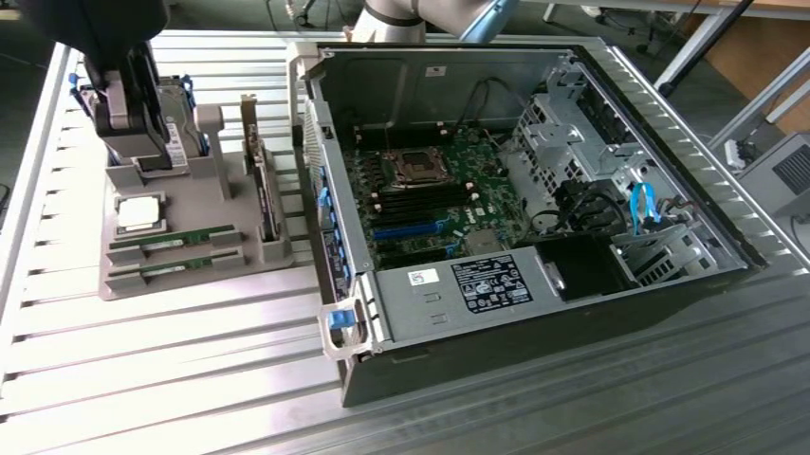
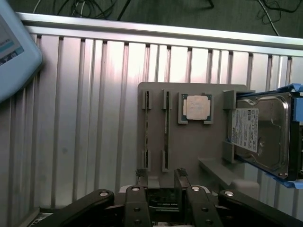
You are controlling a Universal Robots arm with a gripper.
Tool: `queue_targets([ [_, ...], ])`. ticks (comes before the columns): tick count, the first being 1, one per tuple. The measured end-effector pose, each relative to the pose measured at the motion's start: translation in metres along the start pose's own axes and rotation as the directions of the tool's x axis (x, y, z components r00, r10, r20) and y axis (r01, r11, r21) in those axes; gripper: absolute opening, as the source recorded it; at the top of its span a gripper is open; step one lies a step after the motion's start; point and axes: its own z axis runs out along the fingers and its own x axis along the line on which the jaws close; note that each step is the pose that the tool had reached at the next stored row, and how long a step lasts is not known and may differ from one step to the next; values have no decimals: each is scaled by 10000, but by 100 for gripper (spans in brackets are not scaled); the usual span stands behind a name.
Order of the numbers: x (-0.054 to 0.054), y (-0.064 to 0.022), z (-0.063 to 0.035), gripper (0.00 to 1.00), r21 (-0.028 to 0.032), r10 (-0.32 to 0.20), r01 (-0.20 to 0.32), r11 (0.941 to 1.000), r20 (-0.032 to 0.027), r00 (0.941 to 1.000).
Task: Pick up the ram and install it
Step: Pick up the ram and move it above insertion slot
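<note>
Green, faint along two ram sticks (image 1: pixel 171 241), lying side by side in long slots of a grey holder (image 2: pixel 189 151) on the ribbed metal table (image 1: pixel 190 379), just beside the square silver CPU chip (image 1: pixel 137 213). From the wrist view, seen edge-on as two thin dark strips; chips and label too small to make out. Neither stick touched or lifted. Gripper (image 2: pixel 161 176) with fingers (image 2: pixel 140 176) spread apart and holding nothing, tips overlapping the holder's end just past the slots; height above it impossible to judge, and black linkages behind the tips cut off by the picture's edge. Hard drive (image 2: pixel 260 132) with blue rails propped at the holder's other end, beyond the CPU chip, partly cut off. In the exterior view, dark arm (image 1: pixel 108 57) covering the holder's far corner and part of the hard drive, fingertips lost in that dark mass. Upright dark expansion card (image 1: pixel 260 180) standing on the holder's side nearest the open computer case (image 1: pixel 658 190). Inside the case, green motherboard (image 1: pixel 443 156) with a square socket (image 1: pixel 415 166) and dark long slots (image 1: pixel 424 201) next to it; no telling whether any slot is filled. Pale blue-grey device (image 2: pixel 14 52) at a corner of the wrist view, mostly cut off, kind unclear.
</note>
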Motion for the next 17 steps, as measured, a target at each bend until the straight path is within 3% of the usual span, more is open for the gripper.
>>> queue_targets([
  [3,8,0,29,35,3,-2,2,10000,43,10000],
  [17,47,-1,143,35,8,-11,11,10000,118,9999],
])
